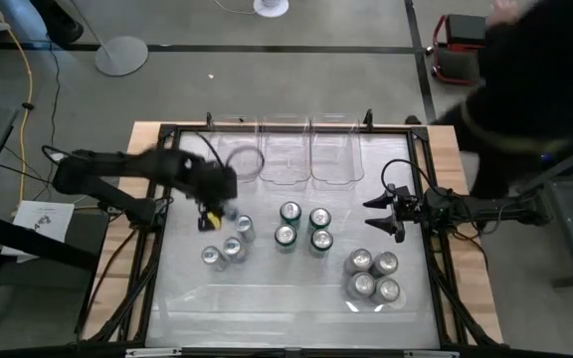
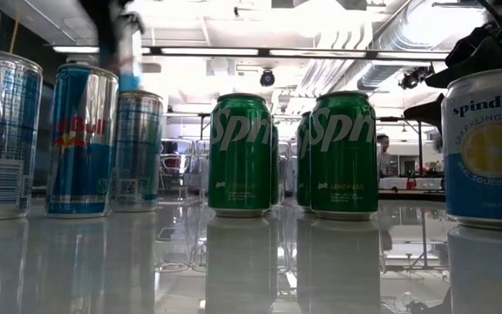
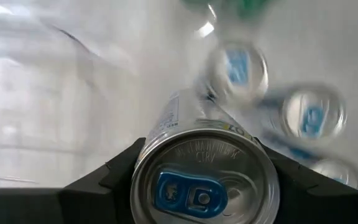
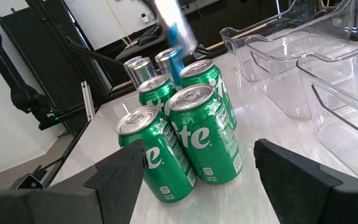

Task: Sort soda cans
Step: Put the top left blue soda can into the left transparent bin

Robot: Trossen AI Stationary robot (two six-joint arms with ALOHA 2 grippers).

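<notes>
My left gripper [image 1: 210, 211] is shut on a blue-sided soda can [image 3: 204, 180] and holds it in the air over the table's left half. Below and just to its right, three more blue cans [image 1: 232, 247] stand upright in a cluster. Several green cans [image 1: 304, 227] stand at the table's middle, and several silver-grey cans [image 1: 373, 275] stand toward the near right. My right gripper [image 1: 378, 215] waits open at the right side, pointing level at the green cans [image 4: 191, 130] and touching nothing. My left gripper pinches the can between its two fingers [image 3: 107, 180], one on each side of the can's wall just below the top rim [image 3: 143, 163]. The fingers come steeply from above. The can is lifted clear of the table and hangs tilted [image 4: 176, 25] above the other blue cans.
Three clear plastic bins [image 1: 285, 159] stand side by side along the table's far edge, beyond the cans. A dark frame [image 1: 167, 134] borders the table. A person [image 1: 535, 89] stands beyond the far right corner. Bare tabletop lies along the near edge.
</notes>
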